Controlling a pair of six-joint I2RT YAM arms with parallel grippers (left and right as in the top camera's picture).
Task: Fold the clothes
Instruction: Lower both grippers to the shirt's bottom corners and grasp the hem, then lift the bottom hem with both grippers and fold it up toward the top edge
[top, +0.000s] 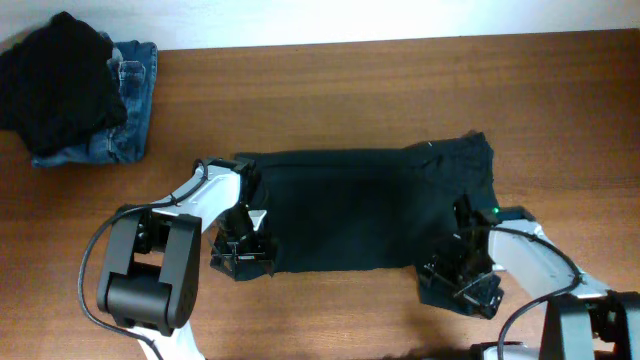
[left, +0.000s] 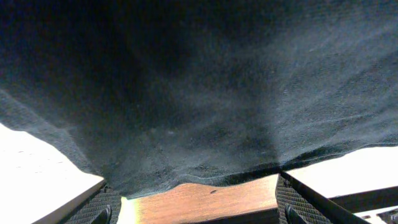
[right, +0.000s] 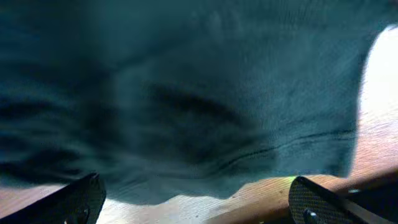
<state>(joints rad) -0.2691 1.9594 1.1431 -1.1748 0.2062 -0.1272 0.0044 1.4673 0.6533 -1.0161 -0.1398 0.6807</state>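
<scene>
The clothes are one very dark T-shirt (top: 360, 205) lying spread flat on the wooden table (top: 350, 90), a sleeve pointing to the far right. My left gripper (top: 243, 248) sits at the shirt's near left corner, open. In the left wrist view the hem of the shirt (left: 199, 93) lies just ahead of the gripper (left: 196, 205), with bare wood between the ribbed fingers (left: 99, 208). My right gripper (top: 462, 280) is at the near right corner, open too. In the right wrist view the edge of the shirt (right: 186, 93) lies ahead of that gripper (right: 196, 199); nothing is gripped.
At the far left corner a black garment (top: 60, 75) is heaped on folded blue jeans (top: 125, 110). The table's far edge runs along the top of the overhead view. Both arms rest low over the near side of the table.
</scene>
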